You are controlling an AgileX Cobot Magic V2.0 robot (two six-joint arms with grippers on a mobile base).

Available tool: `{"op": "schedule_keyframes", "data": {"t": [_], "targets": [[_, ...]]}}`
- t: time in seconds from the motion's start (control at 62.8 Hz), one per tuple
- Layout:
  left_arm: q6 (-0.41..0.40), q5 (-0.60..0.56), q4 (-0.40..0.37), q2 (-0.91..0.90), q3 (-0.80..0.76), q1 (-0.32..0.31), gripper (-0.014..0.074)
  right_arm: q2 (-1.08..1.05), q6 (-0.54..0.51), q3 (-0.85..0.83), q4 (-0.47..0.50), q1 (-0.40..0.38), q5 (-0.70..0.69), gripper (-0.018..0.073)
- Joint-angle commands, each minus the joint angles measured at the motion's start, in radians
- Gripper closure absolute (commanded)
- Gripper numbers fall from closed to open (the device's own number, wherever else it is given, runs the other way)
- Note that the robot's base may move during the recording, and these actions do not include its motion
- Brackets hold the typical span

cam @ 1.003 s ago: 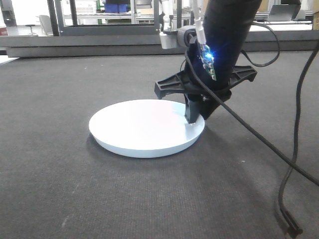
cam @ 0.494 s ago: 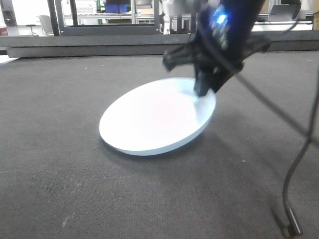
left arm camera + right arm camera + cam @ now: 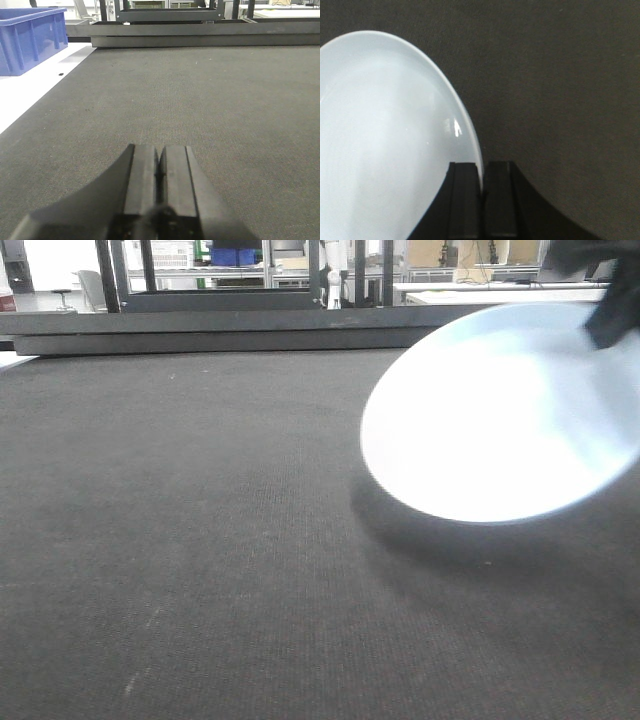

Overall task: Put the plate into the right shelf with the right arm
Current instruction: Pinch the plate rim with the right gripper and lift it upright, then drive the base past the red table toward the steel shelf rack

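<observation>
The white plate [image 3: 505, 420] hangs tilted in the air above the dark mat at the right of the front view, its face turned toward the camera. My right gripper [image 3: 612, 322] shows only as a dark blur at the plate's upper right edge. In the right wrist view the plate [image 3: 385, 135] fills the left side, and my right gripper [image 3: 482, 172] is shut on its rim, one finger on each face. My left gripper [image 3: 160, 157] is shut with nothing in it, low over the mat. The right shelf is out of view.
A dark textured mat [image 3: 200, 540] covers the table. A dark raised ledge [image 3: 200, 338] runs along its far edge, with metal frames and racks behind. A blue plastic bin [image 3: 27, 42] stands on a white surface off the mat's left edge.
My right gripper has lifted the plate off the mat and carried it up and to the right, tilting it steeply. The arm has almost left the front view.
</observation>
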Motion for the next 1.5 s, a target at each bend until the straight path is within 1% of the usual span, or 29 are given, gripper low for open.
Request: {"op": "schedule_keyframes", "data": {"t": [0.0, 0.111, 0.239, 0.526, 0.749, 0.908, 1.481], "targets": [[-0.002, -0.083, -0.004, -0.012, 0.008, 0.002, 0.0643, -0.134, -0.007, 0.028, -0.036, -0.006, -0.101, 0.0505], [-0.002, -0.083, -0.004, -0.012, 0.008, 0.002, 0.0643, -0.275, -0.007, 0.093, -0.036, -0.005, -0.136, 0.0505], [-0.002, -0.083, -0.004, -0.012, 0.008, 0.002, 0.0643, -0.401, -0.007, 0.132, -0.036, -0.004, -0.154, 0.0505], [-0.002, -0.083, -0.004, -0.012, 0.008, 0.002, 0.0643, -0.639, -0.009, 0.142, -0.037, -0.003, -0.175, 0.0505], [-0.002, -0.083, -0.004, -0.012, 0.008, 0.002, 0.0643, -0.777, -0.048, 0.142, -0.038, -0.003, -0.182, 0.0505], [-0.002, -0.083, -0.004, -0.012, 0.008, 0.002, 0.0643, -0.818, -0.049, 0.142, -0.038, -0.003, -0.196, 0.0505], [-0.002, -0.083, -0.004, -0.012, 0.008, 0.002, 0.0643, -0.818, -0.049, 0.142, -0.038, -0.003, -0.194, 0.0505]]}}
